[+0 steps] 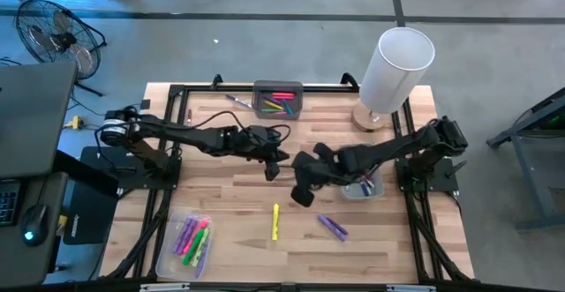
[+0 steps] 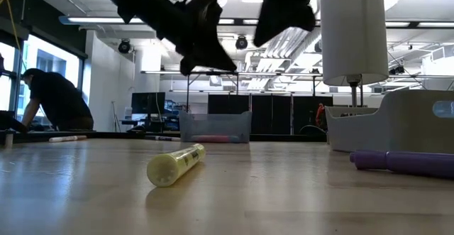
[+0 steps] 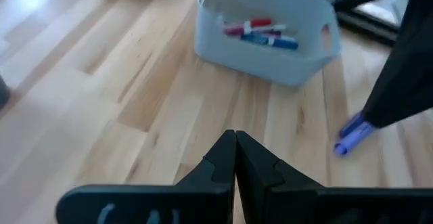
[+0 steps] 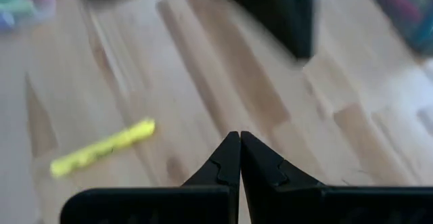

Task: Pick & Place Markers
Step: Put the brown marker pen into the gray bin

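Note:
A yellow marker [image 1: 275, 221] [image 4: 101, 148] [image 2: 175, 165] and two purple markers [image 1: 333, 228] [image 3: 353, 135] lie flat on the wooden table, near its front. My left gripper [image 1: 274, 166] [image 3: 235, 143] hangs shut above the table's middle and holds nothing. My right gripper [image 1: 303, 192] [image 4: 239, 140] is also shut and empty. It hovers just right of the left one, above and slightly to the right of the yellow marker. In the low view both grippers are well off the table.
A grey tray [image 1: 361, 189] [image 3: 265, 38] under the right arm holds red and blue markers. A second grey tray [image 1: 278, 100] sits at the far edge, and a clear tray [image 1: 188, 243] of markers near the front left. A white lamp [image 1: 393, 70] stands far right. Loose markers [image 1: 237, 101] lie far left.

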Robot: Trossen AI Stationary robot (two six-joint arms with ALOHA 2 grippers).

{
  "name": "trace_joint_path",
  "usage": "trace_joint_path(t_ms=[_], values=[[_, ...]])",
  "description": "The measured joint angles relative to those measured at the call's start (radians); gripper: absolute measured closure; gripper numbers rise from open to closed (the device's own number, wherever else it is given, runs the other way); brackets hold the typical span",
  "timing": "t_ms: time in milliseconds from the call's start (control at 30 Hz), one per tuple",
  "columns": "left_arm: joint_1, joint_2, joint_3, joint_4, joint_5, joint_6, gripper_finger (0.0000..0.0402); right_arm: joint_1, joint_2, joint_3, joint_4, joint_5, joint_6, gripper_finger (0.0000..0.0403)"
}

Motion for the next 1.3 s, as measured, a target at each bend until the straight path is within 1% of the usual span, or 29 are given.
trace_joint_path(t_ms=[200, 267, 333, 433, 533, 633, 700, 733, 800, 867, 967, 1033, 1100, 1200, 1300], values=[[0.0, -0.001, 0.0, 0.001, 0.0, 0.0, 0.0401, 0.128, 0.0, -0.006, -0.174, 0.092, 0.153, 0.0403], [0.0, -0.001, 0.0, 0.019, 0.0, 0.0, 0.0401, 0.17, -0.013, -0.037, -0.201, 0.106, 0.221, 0.0403], [0.0, -0.001, 0.0, 0.052, 0.0, 0.0, 0.0401, 0.206, -0.045, -0.095, -0.185, 0.105, 0.293, 0.0403], [0.0, -0.001, 0.0, 0.087, 0.007, 0.0, 0.0401, 0.257, -0.131, -0.21, -0.116, 0.113, 0.402, 0.0403], [0.0, -0.001, 0.0, 0.087, 0.008, 0.0, 0.0401, 0.314, -0.248, -0.325, -0.046, 0.176, 0.49, 0.0403], [0.0, -0.001, 0.0, 0.086, 0.02, -0.019, 0.0401, 0.372, -0.372, -0.42, -0.001, 0.223, 0.544, 0.0403], [0.0, -0.001, 0.003, 0.08, 0.02, -0.038, 0.0401, 0.406, -0.451, -0.474, 0.014, 0.235, 0.555, 0.0403], [0.0, -0.001, 0.017, 0.042, -0.005, -0.067, 0.0401, 0.417, -0.486, -0.497, 0.017, 0.238, 0.554, 0.0403], [-0.001, -0.001, 0.064, -0.102, -0.084, -0.164, 0.0401, 0.434, -0.547, -0.536, 0.023, 0.247, 0.543, 0.0403], [0.015, -0.001, 0.138, -0.337, -0.16, -0.256, 0.0401, 0.442, -0.596, -0.565, 0.023, 0.243, 0.521, 0.0403], [0.059, -0.001, 0.25, -0.689, -0.225, -0.355, 0.0401, 0.439, -0.65, -0.601, 0.023, 0.221, 0.464, 0.0403], [0.098, -0.003, 0.288, -0.85, -0.256, -0.413, 0.0401, 0.427, -0.672, -0.614, 0.023, 0.214, 0.431, 0.0403], [0.151, -0.003, 0.291, -0.965, -0.257, -0.467, 0.0401, 0.414, -0.687, -0.624, 0.023, 0.214, 0.404, 0.0403], [0.254, -0.015, 0.255, -1.097, -0.246, -0.512, 0.0394, 0.39, -0.69, -0.624, 0.02, 0.21, 0.359, 0.0403], [0.37, -0.03, 0.185, -1.141, -0.179, -0.522, 0.0372, 0.364, -0.688, -0.624, 0.02, 0.186, 0.324, 0.0403]])
